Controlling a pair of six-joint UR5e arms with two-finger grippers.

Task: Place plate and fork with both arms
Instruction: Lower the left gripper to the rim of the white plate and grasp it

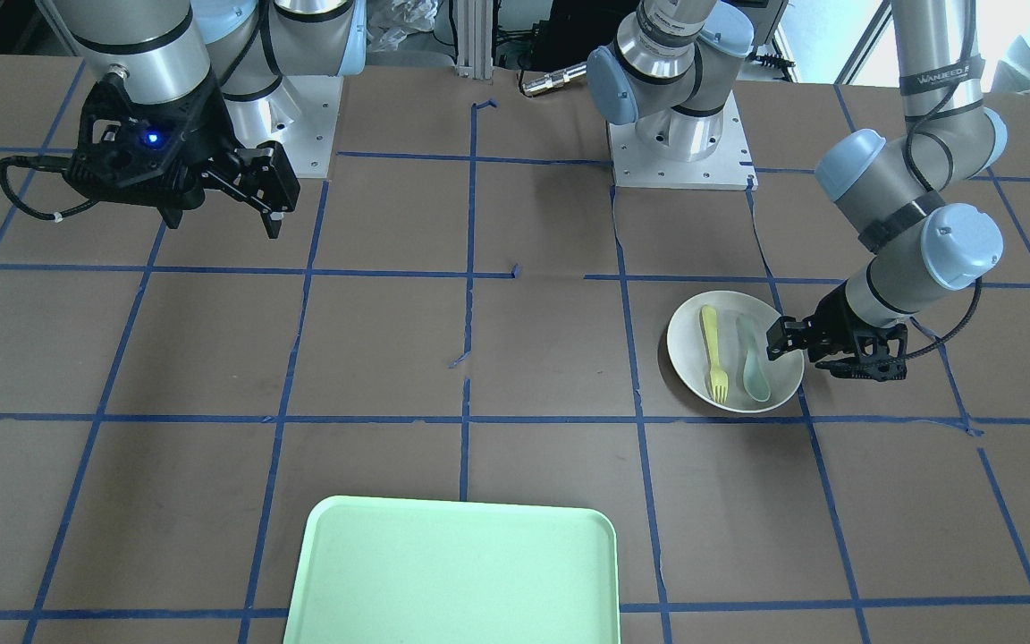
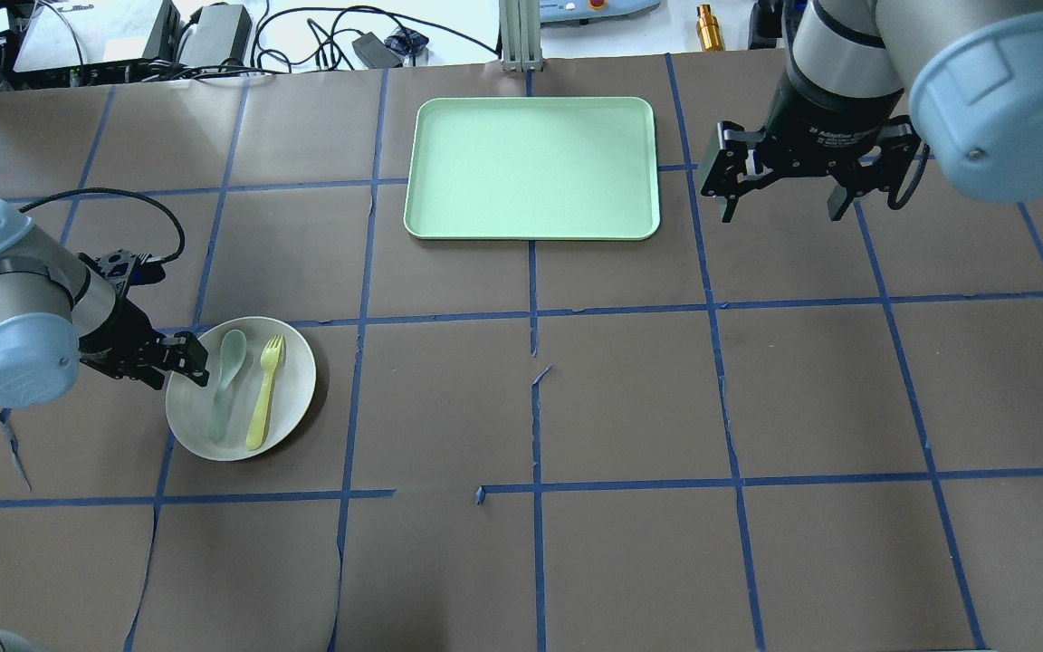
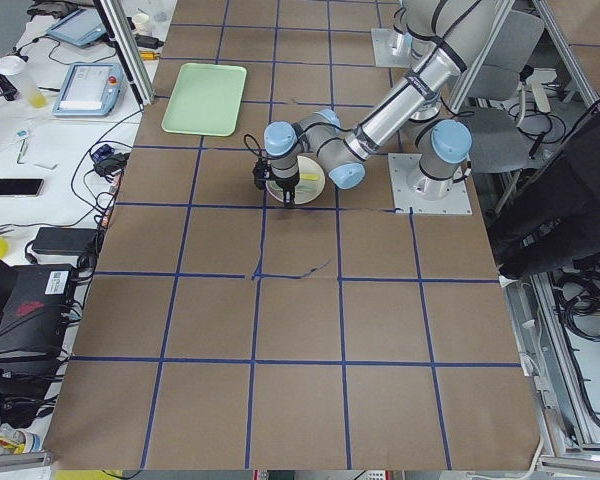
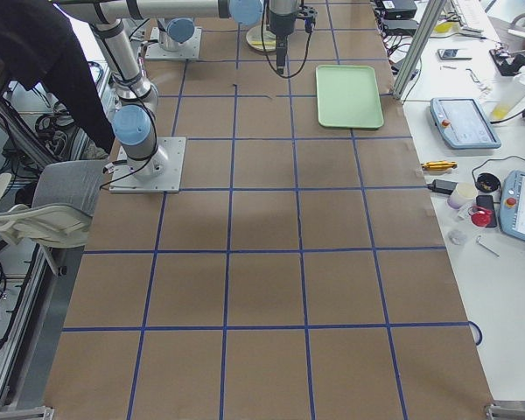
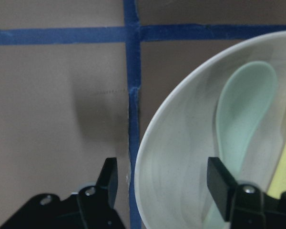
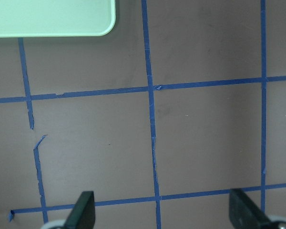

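Note:
The off-white plate point(image 2: 297, 367) lies on the table at my left, on the right in the front view point(image 1: 687, 344). In it lie the yellow fork point(image 2: 265, 394) and a pale green spoon point(image 2: 224, 385), side by side. My left gripper point(image 2: 179, 362) is open and low at the plate's outer edge. In the left wrist view point(image 5: 164, 183) one finger is outside the rim point(image 5: 148, 148) and the other inside, beside the spoon point(image 5: 243, 109). My right gripper point(image 2: 781, 213) is open and empty, raised above the table to the right of the tray.
A light green rectangular tray point(image 2: 531, 167) lies at the far middle of the table; its corner shows in the right wrist view point(image 6: 47, 16). Blue tape lines grid the brown table. Cables and equipment lie past the far edge.

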